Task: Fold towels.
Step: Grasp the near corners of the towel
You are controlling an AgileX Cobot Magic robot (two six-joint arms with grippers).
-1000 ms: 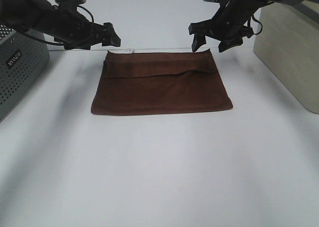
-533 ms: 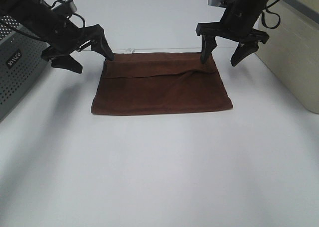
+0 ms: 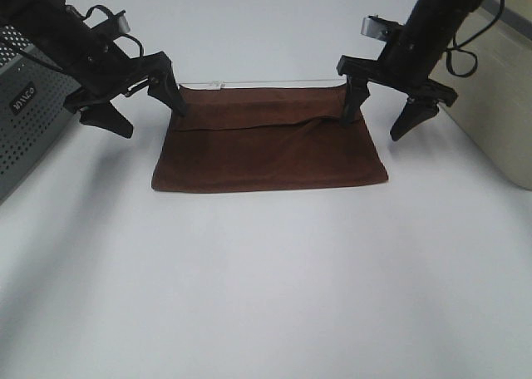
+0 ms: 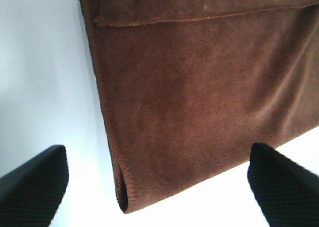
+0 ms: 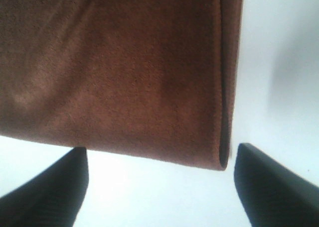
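Note:
The dark reddish-brown towel (image 3: 266, 150) lies flat on the white table, folded, with a folded strip along its far edge. My left gripper (image 3: 151, 121) is open, its jaws straddling the towel's far left corner. My right gripper (image 3: 370, 130) is open and straddles the far right corner. The left wrist view shows the towel (image 4: 199, 87) and its left edge between the open fingers (image 4: 30, 187). The right wrist view shows the towel (image 5: 124, 72) and its folded corner between the open fingers (image 5: 269, 187). Neither gripper holds anything.
A grey perforated box (image 3: 25, 121) stands at the left edge of the table. A beige container (image 3: 499, 88) stands at the right. The white table (image 3: 266, 296) stretches toward the front.
Both grippers have come down from above the far edge to the towel's far corners, jaws open wide. The towel has not moved.

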